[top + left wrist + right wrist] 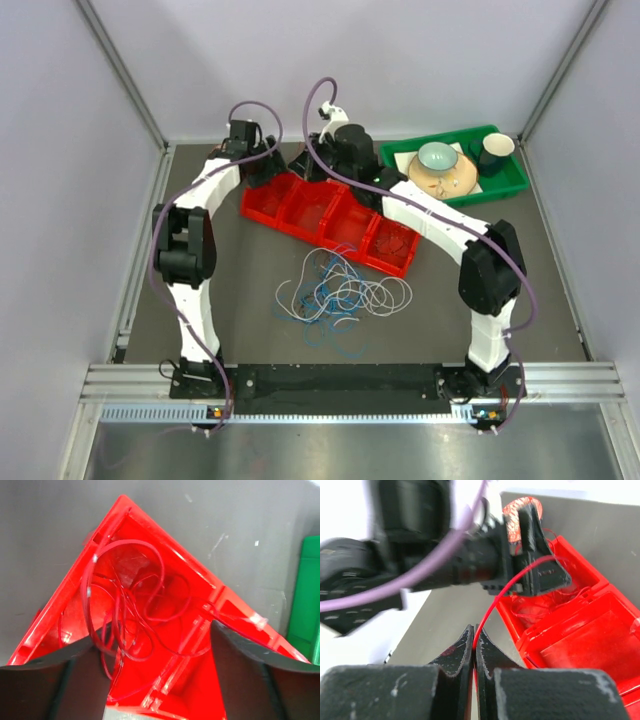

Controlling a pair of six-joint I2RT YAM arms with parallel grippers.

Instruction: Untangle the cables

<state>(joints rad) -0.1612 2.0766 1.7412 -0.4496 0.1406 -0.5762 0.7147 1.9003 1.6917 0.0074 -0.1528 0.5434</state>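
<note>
left end effector [157, 642]: fingers spread, above end compartment of red tray [116, 506], red cables [135, 605] coiled inside | right end effector [474, 641]: pinched shut on one red cable [492, 611] arcing toward the tray | other cables [340, 290]: tangled heap mid-worktop [560, 270], just beside tray's near edge
</note>
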